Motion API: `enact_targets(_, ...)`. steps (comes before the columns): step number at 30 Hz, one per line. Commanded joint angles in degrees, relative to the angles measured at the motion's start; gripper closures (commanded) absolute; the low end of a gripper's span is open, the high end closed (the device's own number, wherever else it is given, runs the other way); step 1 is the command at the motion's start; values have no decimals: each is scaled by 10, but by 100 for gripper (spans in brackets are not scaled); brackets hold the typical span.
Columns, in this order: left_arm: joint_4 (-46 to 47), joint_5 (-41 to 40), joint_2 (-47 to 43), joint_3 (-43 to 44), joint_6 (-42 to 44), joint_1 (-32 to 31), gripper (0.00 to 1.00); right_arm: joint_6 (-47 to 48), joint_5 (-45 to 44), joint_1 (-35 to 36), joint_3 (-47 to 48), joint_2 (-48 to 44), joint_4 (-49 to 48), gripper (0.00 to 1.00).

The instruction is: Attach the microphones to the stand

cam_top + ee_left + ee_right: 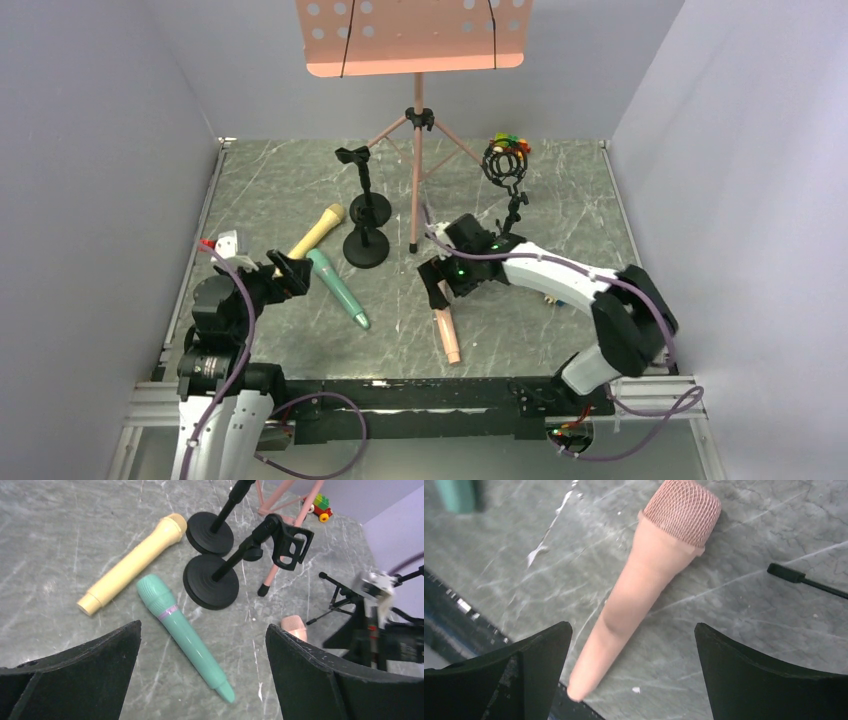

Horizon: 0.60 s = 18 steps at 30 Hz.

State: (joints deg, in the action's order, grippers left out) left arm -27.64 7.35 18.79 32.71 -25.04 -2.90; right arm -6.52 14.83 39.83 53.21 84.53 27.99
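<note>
One microphone (650, 575) beneath right end effector (632, 625)

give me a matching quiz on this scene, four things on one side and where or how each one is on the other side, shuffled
Things:
1. pale yellow microphone
2. teal microphone
3. pink microphone
4. black clip stand

States:
A. upright, clip empty
B. lying on the table below the open right gripper
C. lilac band round its handle
D. head almost touching a round stand base

Pairs: 1-D, 2-C, 3-B, 4-A
</note>
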Motion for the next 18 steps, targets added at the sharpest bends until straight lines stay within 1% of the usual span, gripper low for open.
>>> enact_targets(1,-40,18,-34,-15,-64,-2,1,-82,-144,39,78,89,-11,0)
enact_targets(4,-48,14,-38,-10,-64,-2,1,-89,-189,61,138,160,30,0)
enact_targets(7,-50,7,-33,-10,-62,-2,1,-90,-224,80,172,201,50,0)
enact_targets(11,-46,15,-25,-11,-62,-2,1,-87,-237,97,153,202,38,0)
enact_targets(18,-34,20,-24,-17,-64,-2,1,-90,-232,97,144,211,35,2)
